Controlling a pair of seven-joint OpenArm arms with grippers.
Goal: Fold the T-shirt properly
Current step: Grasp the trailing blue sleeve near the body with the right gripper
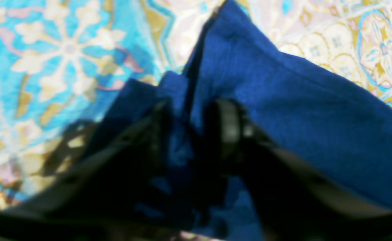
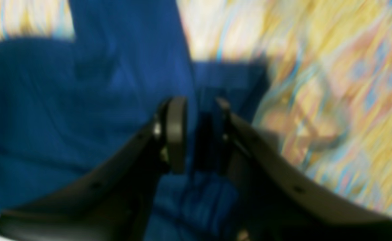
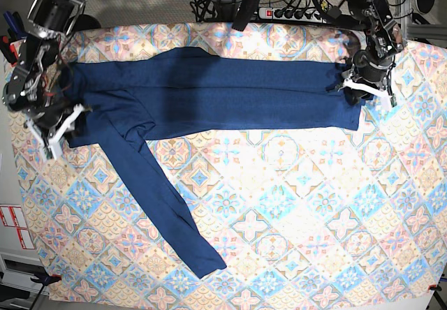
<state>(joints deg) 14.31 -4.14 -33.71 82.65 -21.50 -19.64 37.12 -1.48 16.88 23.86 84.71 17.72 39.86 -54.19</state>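
Shirt (image 3: 230, 93): flat on patterned cloth (image 3: 293, 205), one sleeve trailing.
Left claw (image 1: 196, 130): parted, fabric between.
Right claw (image 2: 197, 134): parted, fabric between.

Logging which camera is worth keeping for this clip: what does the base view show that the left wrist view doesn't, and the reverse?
Only the base view shows the whole T-shirt spread across the patterned cloth, one sleeve trailing toward the near edge, the right gripper at the opposite end, and a power strip behind. Only the left wrist view shows the left gripper close up, blue fabric bunched between its parted fingers. Both show the shirt, the cloth and that gripper.
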